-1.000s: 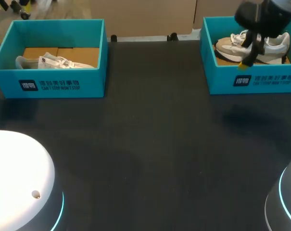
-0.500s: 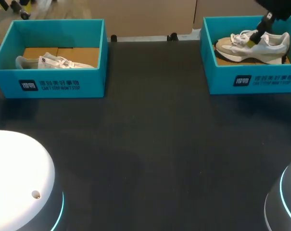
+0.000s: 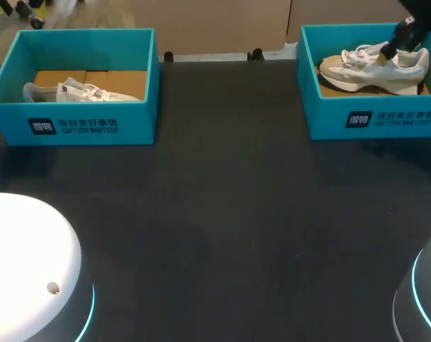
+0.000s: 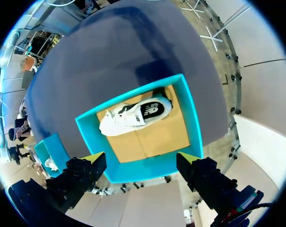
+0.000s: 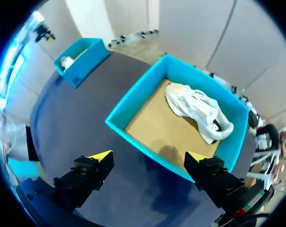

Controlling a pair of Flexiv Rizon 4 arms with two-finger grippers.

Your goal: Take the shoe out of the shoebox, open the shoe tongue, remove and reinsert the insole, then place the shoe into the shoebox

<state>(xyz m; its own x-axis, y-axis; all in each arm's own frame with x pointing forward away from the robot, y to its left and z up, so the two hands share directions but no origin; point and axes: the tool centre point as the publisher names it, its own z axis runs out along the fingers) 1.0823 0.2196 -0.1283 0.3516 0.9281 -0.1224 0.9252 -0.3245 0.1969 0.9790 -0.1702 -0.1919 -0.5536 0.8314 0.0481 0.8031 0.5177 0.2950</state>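
- Head view: a black table (image 3: 222, 214) was seen with two teal boxes at its far edge, well apart, one at the far left and one at the far right.
- The left box (image 3: 73, 125) held the left shoe (image 3: 87, 91). This white shoe lay low on the cardboard floor, close to the near wall.
- The right box (image 3: 375, 121) held the right shoe (image 3: 372, 71), white with a grey-beige toe. It was set on its sole, with the toe to the left and the heel to the right.
- The right gripper (image 3: 390, 48) was seen at the far right corner. One yellow tip overlapped the middle of the right shoe in this view, and contact could not be judged from here.
- Right wrist view: the right gripper's fingers were spread wide, with nothing held between them.
- The right box lay ahead of the fingers, seen at an angle. The right shoe sat in the part of the box farthest from them, well apart from both tips.
- The left box was seen far off across the table, beyond the right box.
- Left wrist view: the left gripper (image 4: 142, 163) was spread wide as well, and nothing was gripped.
- The left box lay ahead of it, seen from above. The left shoe lay on its side along the wall farthest from the fingers, with its side logo turned up, well apart from both tips.
- The right box was seen small, just beside one finger of the left gripper, with something white in it.
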